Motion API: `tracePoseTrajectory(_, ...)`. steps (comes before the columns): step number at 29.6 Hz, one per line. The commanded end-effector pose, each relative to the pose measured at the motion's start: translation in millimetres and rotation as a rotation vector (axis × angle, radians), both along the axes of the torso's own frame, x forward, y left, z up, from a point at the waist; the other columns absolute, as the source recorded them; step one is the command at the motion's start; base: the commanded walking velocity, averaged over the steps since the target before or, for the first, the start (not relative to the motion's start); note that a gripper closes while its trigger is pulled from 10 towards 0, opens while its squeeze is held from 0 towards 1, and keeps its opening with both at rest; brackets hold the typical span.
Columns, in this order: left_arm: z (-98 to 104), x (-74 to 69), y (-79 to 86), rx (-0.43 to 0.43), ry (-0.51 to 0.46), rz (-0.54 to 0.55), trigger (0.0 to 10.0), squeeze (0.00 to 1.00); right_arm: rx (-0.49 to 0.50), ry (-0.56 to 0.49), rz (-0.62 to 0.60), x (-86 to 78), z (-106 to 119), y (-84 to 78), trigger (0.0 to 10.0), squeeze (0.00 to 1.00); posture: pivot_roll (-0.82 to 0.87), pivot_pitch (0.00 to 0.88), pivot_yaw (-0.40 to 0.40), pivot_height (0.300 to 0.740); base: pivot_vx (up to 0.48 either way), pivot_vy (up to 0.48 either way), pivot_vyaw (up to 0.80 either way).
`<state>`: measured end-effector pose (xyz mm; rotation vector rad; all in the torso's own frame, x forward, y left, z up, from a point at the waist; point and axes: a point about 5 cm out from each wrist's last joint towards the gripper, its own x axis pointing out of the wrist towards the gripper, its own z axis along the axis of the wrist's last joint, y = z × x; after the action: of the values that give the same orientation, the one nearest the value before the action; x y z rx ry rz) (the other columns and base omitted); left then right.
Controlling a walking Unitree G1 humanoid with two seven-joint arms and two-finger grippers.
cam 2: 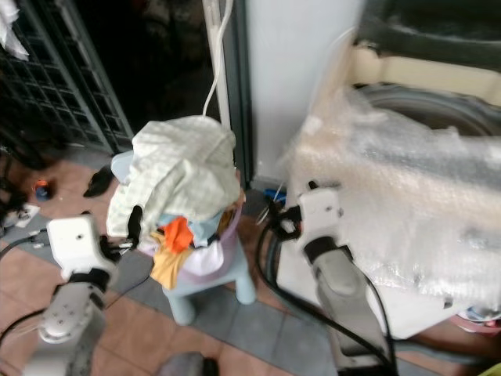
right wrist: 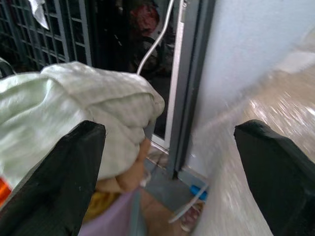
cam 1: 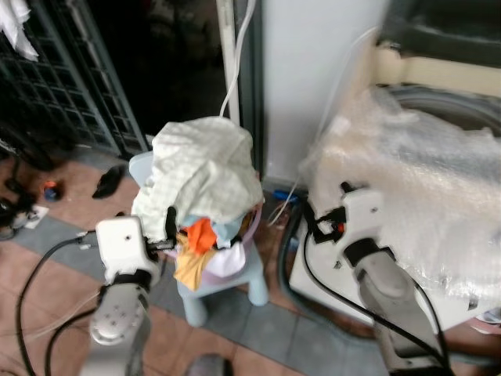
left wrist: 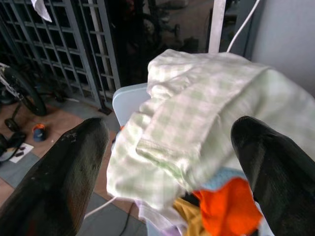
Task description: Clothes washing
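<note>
Laundry pile: you have a heap of clothes topped by a pale green checked cloth (cam 1: 203,168), with an orange garment (cam 1: 200,233) and a yellow one tucked under it, all in a lilac basket (cam 1: 244,240).
Why it sits there: the basket rests on a small light-blue stool (cam 1: 235,283), which lifts the clothes off the tiled floor (cam 1: 70,219) to about the height of your fingers, just beside the machine.
Washing machine: it stands to your right, wrapped in bubble plastic (cam 1: 423,188), near the basket but not touching it; my judgement is that the clothes go there next.
Left gripper (left wrist: 172,147): raised in front of the pile, fingers (left wrist: 64,172) spread wide on either side of the checked cloth, holding nothing.
Right gripper (right wrist: 167,162): raised between basket and machine, fingers (right wrist: 64,167) also spread wide, empty, with the cloth near one finger and the plastic wrap near the other.
Arm pose: both forearms are bent upward, wrists level, pointing forward, the left at the basket and the right at the gap between basket and machine.
Step in hand: you look set for a first grab at the top cloth.
</note>
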<state>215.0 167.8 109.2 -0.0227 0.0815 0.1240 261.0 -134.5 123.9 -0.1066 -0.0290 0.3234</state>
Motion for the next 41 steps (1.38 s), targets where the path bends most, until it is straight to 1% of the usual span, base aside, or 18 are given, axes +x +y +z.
tracePoseTrajectory(1, 2.7, -0.7, -2.3, -0.002, -0.009, -0.006, 10.0, 0.00, -0.003, -0.001, -0.003, -2.2, -0.2, -3.1, 10.0, 0.00, 0.03, 0.067, 0.045, 0.740, 0.000, 0.000, 0.80)
tracePoseTrajectory(4, 2.1, -1.8, -2.8, -0.005, -0.002, -0.002, 10.0, 0.00, -0.010, 0.011, 0.029, -3.4, -3.0, -0.4, 10.0, 0.00, 0.03, 0.068, 0.044, 0.740, 0.000, 0.000, 0.80)
tracePoseTrajectory(5, 1.5, -2.3, -2.5, -0.011, 0.004, 0.005, 10.0, 0.00, -0.025, 0.010, 0.056, -3.7, -3.7, 1.7, 10.0, 0.00, 0.03, 0.068, 0.044, 0.740, 0.000, 0.000, 0.73)
tracePoseTrajectory(7, 1.2, -2.5, -2.1, -0.013, 0.007, 0.009, 10.0, 0.00, -0.034, 0.008, 0.068, -3.5, -3.7, 2.6, 10.0, 0.00, 0.03, 0.070, 0.043, 0.740, 0.000, 0.000, 0.71)
tracePoseTrajectory(8, 0.6, -2.6, -0.8, -0.015, 0.013, 0.013, 10.0, 0.00, -0.053, 0.009, 0.098, -1.6, -4.5, 5.0, 10.0, 0.00, 0.03, 0.070, 0.043, 0.740, 0.000, 0.000, 0.00)
tracePoseTrajectory(12, 0.4, -2.6, 0.7, -0.022, 0.022, 0.012, 10.0, 0.00, -0.065, 0.017, 0.118, 4.4, -5.5, 5.4, 10.0, 0.00, 0.05, 0.069, 0.042, 0.740, 0.000, 0.407, 0.00)
tracePoseTrajectory(19, 0.3, -3.3, 2.6, -0.018, 0.028, 0.017, 10.0, 0.00, -0.073, 0.030, 0.123, 4.7, -9.4, 6.4, 10.0, 0.00, 0.05, 0.070, 0.043, 0.740, 0.000, 0.480, 0.00)
tracePoseTrajectory(24, 2.0, -3.0, 2.0, -0.012, 0.019, 0.003, 10.0, 0.00, -0.082, 0.048, 0.078, 9.4, -13.1, 5.9, 10.0, 0.00, 0.05, 0.070, 0.048, 0.740, 0.000, 0.478, 0.00)
tracePoseTrajectory(26, 2.3, -2.8, 1.8, -0.001, 0.016, 0.001, 10.0, 0.00, -0.080, 0.058, 0.059, 11.9, -14.6, 5.2, 10.0, 0.00, 0.05, 0.070, 0.049, 0.740, 0.000, 0.000, 0.00)
tracePoseTrajectory(29, 3.2, -2.1, -0.2, -0.008, 0.010, -0.016, 10.0, 0.00, -0.079, 0.067, 0.027, 16.1, -15.3, 4.1, 10.0, 0.00, 0.05, 0.071, 0.051, 0.740, 0.000, 0.000, 0.00)
tracePoseTrajectory(36, 8.9, -0.6, -1.0, -0.002, -0.027, -0.042, 10.0, 0.00, -0.106, 0.094, -0.056, 28.6, -18.0, 1.4, 10.0, 0.00, 0.06, 0.075, 0.051, 0.740, 0.000, 0.000, 0.00)
tracePoseTrajectory(39, 8.9, -1.2, -1.0, -0.003, -0.028, -0.042, 10.0, 0.00, -0.122, 0.094, -0.072, 33.5, -18.4, 1.8, 10.0, 0.00, 0.06, 0.082, 0.048, 0.740, 0.262, 0.000, 0.00)
tracePoseTrajectory(41, 8.9, -1.7, -1.0, -0.005, -0.029, -0.044, 10.0, 0.00, -0.128, 0.084, -0.084, 39.6, -15.5, 3.4, 10.0, 0.00, 0.06, 0.082, 0.047, 0.740, 0.300, 0.000, 0.00)
